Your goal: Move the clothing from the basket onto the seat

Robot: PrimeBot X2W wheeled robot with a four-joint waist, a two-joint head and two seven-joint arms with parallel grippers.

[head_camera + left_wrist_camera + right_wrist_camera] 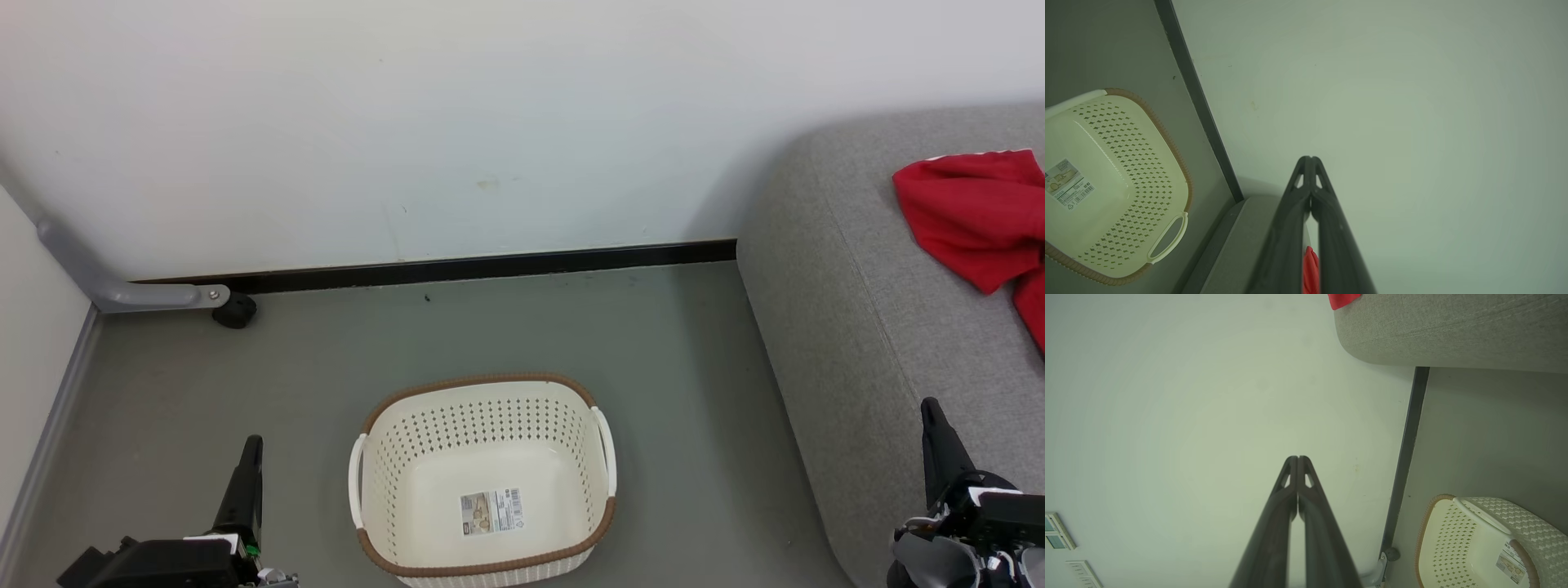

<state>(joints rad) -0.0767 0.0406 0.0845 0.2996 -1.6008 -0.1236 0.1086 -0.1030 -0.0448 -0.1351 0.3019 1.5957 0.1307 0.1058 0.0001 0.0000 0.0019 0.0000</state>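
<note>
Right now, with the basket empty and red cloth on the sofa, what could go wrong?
1. The clothing runs past the head view's right edge, so whether all of it lies on the seat cannot be told; part may hang off.
2. The basket stands on the floor between the shut left gripper and right gripper; rolling forward could knock it.
3. The right gripper is close to the seat's front; a swing might brush the fabric.

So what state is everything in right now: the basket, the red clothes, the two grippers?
basket: upright on the floor, empty.
clothing: crumpled, lying on the seat.
seat: bears the clothing.
left gripper: shut.
right gripper: shut.
</note>
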